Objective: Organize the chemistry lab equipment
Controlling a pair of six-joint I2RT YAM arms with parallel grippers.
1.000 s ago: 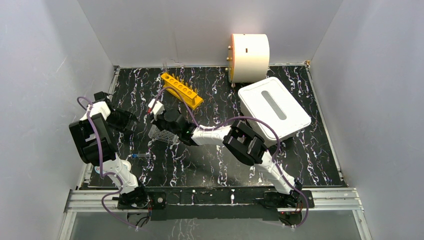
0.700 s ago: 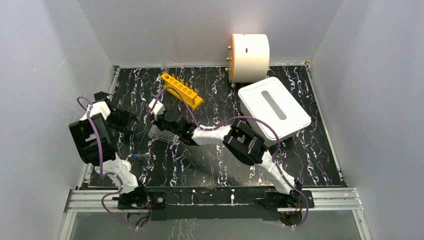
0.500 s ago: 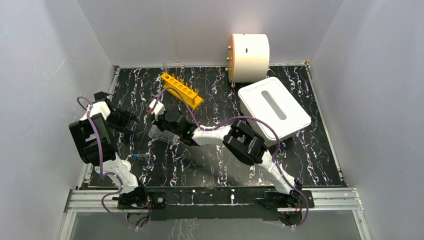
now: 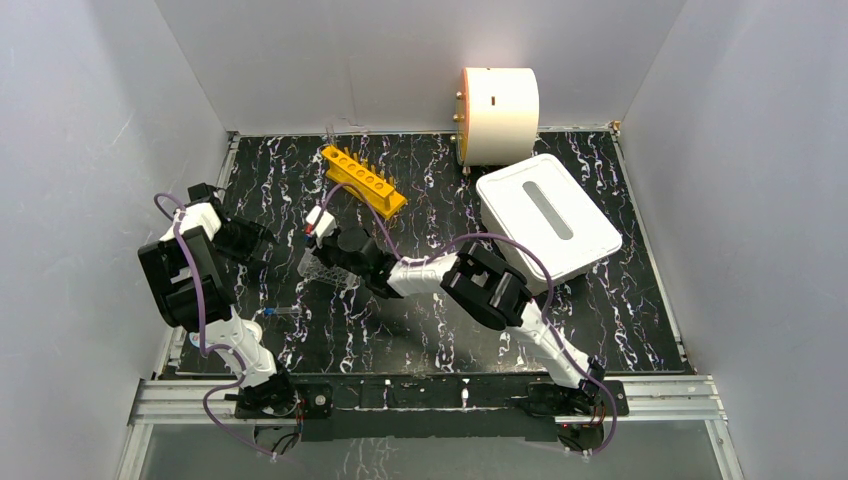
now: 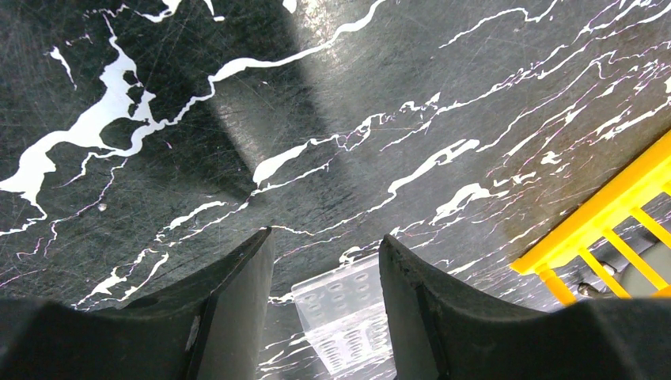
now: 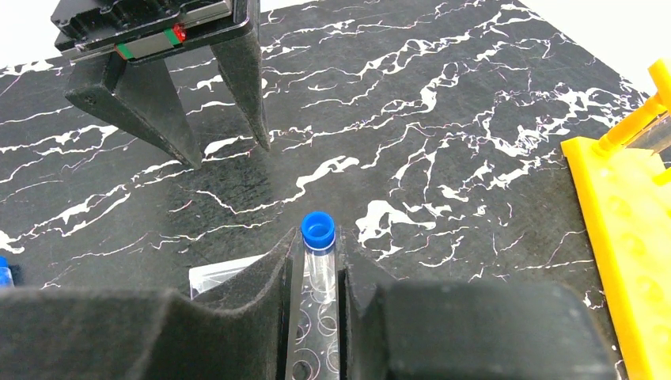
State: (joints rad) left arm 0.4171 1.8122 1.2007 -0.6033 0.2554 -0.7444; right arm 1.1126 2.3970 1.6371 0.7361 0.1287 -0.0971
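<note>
Right claw (image 6: 318,265) pinching a clear blue-capped plastic vial (image 6: 318,231) over the clear plastic well plate (image 4: 326,268), orange plastic tube rack (image 4: 364,181) at its 1 o'clock, left claw (image 5: 326,237) spread, empty, at its 9 o'clock.

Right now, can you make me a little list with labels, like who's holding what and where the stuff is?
Left gripper: open, holding nothing
Right gripper: shut on a blue-capped vial, cap sticking out past the fingers
Clear well plate: lying flat under the right gripper
Orange tube rack: toward the back, left of the cream drum
Loose vial: lying at the near left
White tub: right side, lid on
</note>
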